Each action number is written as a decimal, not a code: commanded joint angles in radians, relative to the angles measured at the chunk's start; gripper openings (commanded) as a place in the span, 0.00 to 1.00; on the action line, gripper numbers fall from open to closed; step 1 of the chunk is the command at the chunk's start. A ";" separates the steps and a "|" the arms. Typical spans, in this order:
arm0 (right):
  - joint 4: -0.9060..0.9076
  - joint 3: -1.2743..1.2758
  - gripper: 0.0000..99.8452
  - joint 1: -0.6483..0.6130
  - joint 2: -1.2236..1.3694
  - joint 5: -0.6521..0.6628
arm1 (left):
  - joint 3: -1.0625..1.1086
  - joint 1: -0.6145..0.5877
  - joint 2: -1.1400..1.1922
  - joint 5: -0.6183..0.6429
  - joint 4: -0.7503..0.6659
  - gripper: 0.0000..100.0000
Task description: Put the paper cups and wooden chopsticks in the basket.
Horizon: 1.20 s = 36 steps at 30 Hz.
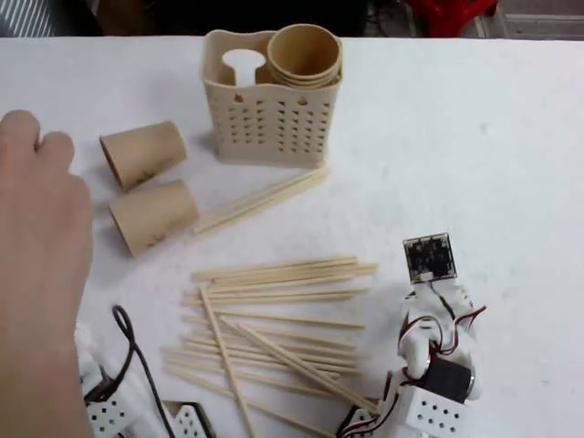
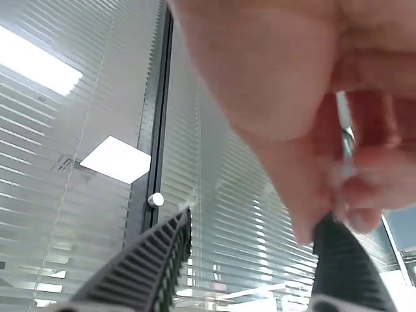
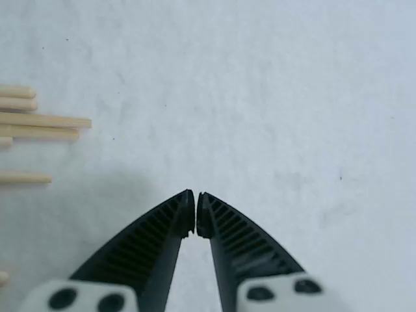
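Nearby, the right gripper (image 3: pixel 195 214) is sitting with jaws pressed together on nothing, beside the wooden chopsticks (image 1: pixel 283 270); the left gripper (image 2: pixel 253 221) is gaping upward under a person's hand (image 1: pixel 41 255). Farther off, two paper cups (image 1: pixel 141 155) are lying before the basket (image 1: pixel 269 128). Moving that arm is risking striking the hand.

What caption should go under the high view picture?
Stacked cups sit in the basket; two cups and loose chopsticks lie on the table.

Perhaps 3 cups (image 1: pixel 304 55) in basket (image 1: pixel 269 128)
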 commanded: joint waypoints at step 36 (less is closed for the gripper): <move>0.007 0.006 0.02 0.005 -0.010 0.005 | -0.002 -0.008 0.002 0.005 0.026 0.30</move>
